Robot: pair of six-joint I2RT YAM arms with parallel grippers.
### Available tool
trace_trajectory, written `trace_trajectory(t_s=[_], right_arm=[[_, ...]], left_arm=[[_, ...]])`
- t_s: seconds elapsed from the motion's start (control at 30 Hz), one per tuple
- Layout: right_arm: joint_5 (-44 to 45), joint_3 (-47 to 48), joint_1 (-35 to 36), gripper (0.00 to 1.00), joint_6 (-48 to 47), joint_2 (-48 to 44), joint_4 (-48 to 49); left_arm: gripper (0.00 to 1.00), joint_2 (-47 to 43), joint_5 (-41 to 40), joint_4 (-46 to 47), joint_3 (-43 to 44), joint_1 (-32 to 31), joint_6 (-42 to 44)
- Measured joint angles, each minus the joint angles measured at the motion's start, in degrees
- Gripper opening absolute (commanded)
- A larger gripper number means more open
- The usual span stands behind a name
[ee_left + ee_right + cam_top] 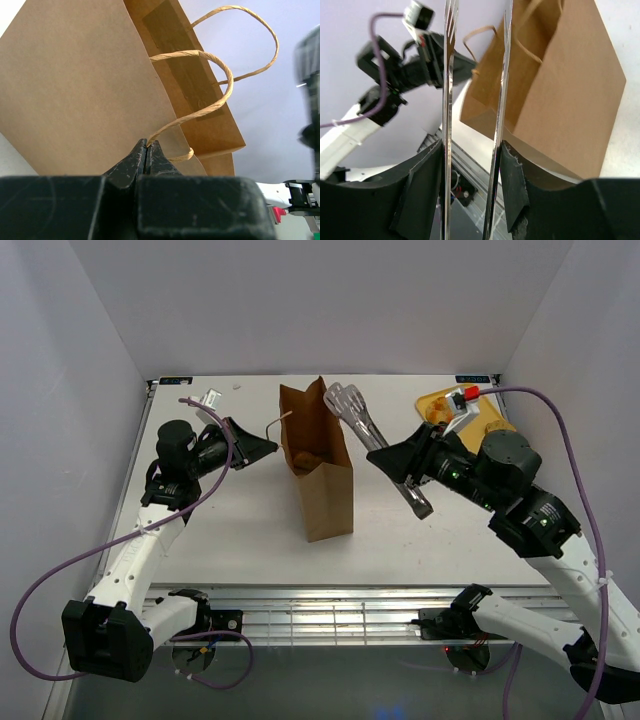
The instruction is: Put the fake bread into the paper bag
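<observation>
The paper bag [325, 490] stands upright mid-table with its mouth open. A golden-brown piece of fake bread [306, 456] lies inside it. My left gripper [268, 447] is shut on the bag's near twisted handle [220, 75], pulling that side outward; in the left wrist view the jaws [148, 145] pinch the loop's base. My right gripper [385, 462] holds metal tongs [360, 420], whose slotted tips hover beside the bag's right rim with nothing between them. In the right wrist view the two tong arms [449, 75] run up between the fingers [515, 180], with the bag [570, 100] behind them.
A yellow tray [432, 398] sits at the back right corner, partly hidden by my right arm, with more brown fake bread [437, 417] on it. White walls enclose the table on three sides. Purple cables trail from both arms.
</observation>
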Motion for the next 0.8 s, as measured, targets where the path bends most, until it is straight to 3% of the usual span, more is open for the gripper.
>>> trace_trajectory(t_s=[0.23,0.5,0.63,0.8], right_arm=[[4.68,12.33,0.0,0.53,-2.51,1.84,-0.7],[21.84,21.46,-1.73,0.55,-13.57,8.26,-3.37],[19.1,22.03,-13.53,0.52,-15.76,13.22,-3.43],[8.17,16.94,-30.47,0.52,-14.6,19.21,-2.56]], left_arm=[[0.0,0.02,-0.02,0.0,-0.2,0.0,0.02],[0.0,0.94,-0.42,-1.62,0.24,0.0,0.81],[0.0,0.92,-0.7,-2.51,0.24,0.02,1.2],[0.0,1.27,-0.26,-2.82,0.48,0.02,1.57]])
